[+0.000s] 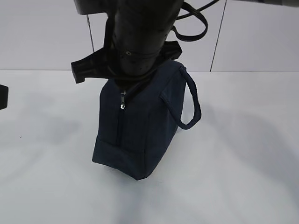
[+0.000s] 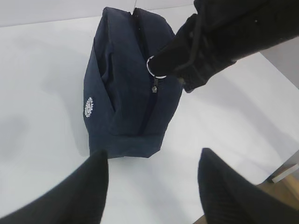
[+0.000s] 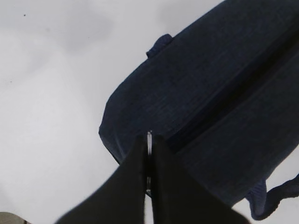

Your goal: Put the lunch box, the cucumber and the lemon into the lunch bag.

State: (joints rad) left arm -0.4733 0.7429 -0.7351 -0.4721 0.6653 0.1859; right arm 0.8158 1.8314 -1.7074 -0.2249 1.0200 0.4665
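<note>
Two grippers work around one bag (image 1: pixel 140 130), which stands on a white table (image 1: pixel 243 163) with its zipper running along the top and down the near end. Right gripper (image 3: pixel 149 161) has its jaws pressed together on the metal ring pull (image 2: pixel 156 70) (a thin silver edge shows between the fingers in the right wrist view). Left gripper (image 2: pixel 152 179) hangs well off to the left of the bag, jaws spread wide and holding nothing. One handle (image 1: pixel 191 100) droops down the bag's side; a white round logo (image 2: pixel 88 107) marks the other side.
</note>
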